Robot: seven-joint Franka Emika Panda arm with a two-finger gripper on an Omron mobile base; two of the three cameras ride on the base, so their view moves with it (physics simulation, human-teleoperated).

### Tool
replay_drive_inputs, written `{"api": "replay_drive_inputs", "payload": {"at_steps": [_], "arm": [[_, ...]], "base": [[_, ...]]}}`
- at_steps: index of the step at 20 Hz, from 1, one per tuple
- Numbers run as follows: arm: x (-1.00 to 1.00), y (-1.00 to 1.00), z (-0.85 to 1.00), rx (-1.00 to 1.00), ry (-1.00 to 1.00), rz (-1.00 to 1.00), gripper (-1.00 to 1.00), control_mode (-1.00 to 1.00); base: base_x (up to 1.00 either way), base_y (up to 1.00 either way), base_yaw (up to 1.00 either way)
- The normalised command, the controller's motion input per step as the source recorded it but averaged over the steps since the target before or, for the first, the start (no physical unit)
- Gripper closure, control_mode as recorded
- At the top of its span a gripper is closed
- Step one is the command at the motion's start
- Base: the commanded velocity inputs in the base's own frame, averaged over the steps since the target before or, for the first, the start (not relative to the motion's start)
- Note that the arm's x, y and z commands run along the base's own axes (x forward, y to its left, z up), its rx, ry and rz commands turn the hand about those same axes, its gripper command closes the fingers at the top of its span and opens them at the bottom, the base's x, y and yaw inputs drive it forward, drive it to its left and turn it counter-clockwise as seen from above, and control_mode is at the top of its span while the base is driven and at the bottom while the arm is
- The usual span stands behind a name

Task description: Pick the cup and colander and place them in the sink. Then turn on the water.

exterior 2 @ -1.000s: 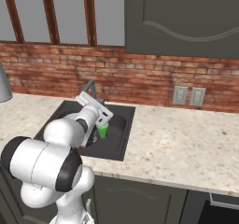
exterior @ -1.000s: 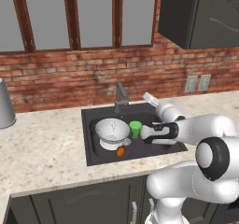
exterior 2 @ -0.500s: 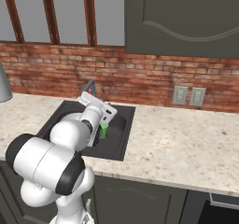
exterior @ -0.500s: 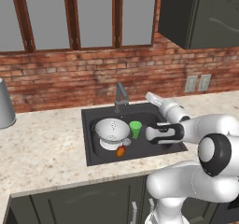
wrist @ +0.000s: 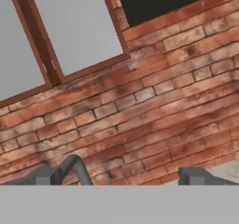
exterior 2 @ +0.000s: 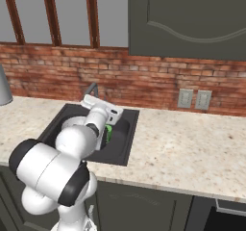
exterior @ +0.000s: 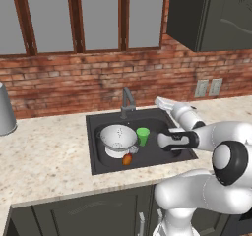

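The dark sink [exterior: 96, 154] holds the white perforated colander [exterior: 118, 137] on its left and the green cup [exterior: 143, 135] upright just right of it. My gripper [exterior: 161, 102] hovers above the sink's back right part, right of the faucet [exterior: 127, 100], and points at the brick wall. It is open and holds nothing. In the hand view the gripper [wrist: 119, 178] has its fingertips [wrist: 44, 178] far apart, with the faucet [wrist: 74, 168] at lower left. From the right, the arm covers part of the cup [exterior 2: 108, 132] and the colander [exterior 2: 72, 122]. No water shows at the spout.
A small orange thing [exterior: 127, 160] lies in the sink in front of the colander. A tall grey metal cylinder [exterior: 5, 114] stands on the counter at far left. Wall outlets [exterior: 209, 87] sit to the right, and a dark cabinet [exterior: 211, 14] hangs above.
The hand has drifted slightly to the right near the faucet. The cup and colander have stayed in place, and the jaws have stayed open.
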Motion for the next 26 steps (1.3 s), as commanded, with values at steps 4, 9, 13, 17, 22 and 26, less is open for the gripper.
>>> {"api": "replay_drive_inputs", "payload": {"at_steps": [4, 9, 13, 17, 22, 26], "arm": [[0.0, 0.0, -0.03, -0.13, -0.09, 0.01, -1.0, -1.0], [0.0, 0.0, -0.09, -0.1, -0.06, 0.01, -1.0, -1.0], [0.0, 0.0, -0.18, -0.12, -0.06, 0.02, -1.0, -1.0], [0.0, 0.01, -0.24, -0.15, -0.03, 0.01, -1.0, -1.0], [0.0, 0.01, -0.27, -0.15, -0.02, 0.01, -1.0, -1.0], [0.0, 0.04, -0.19, -0.11, 0.0, 0.0, -1.0, -1.0]], "base": [[0.0, 0.0, 0.0], [0.0, 0.0, 0.0], [0.0, 0.0, 0.0], [0.0, 0.0, 0.0], [0.0, 0.0, 0.0], [0.0, 0.0, 0.0]]}}
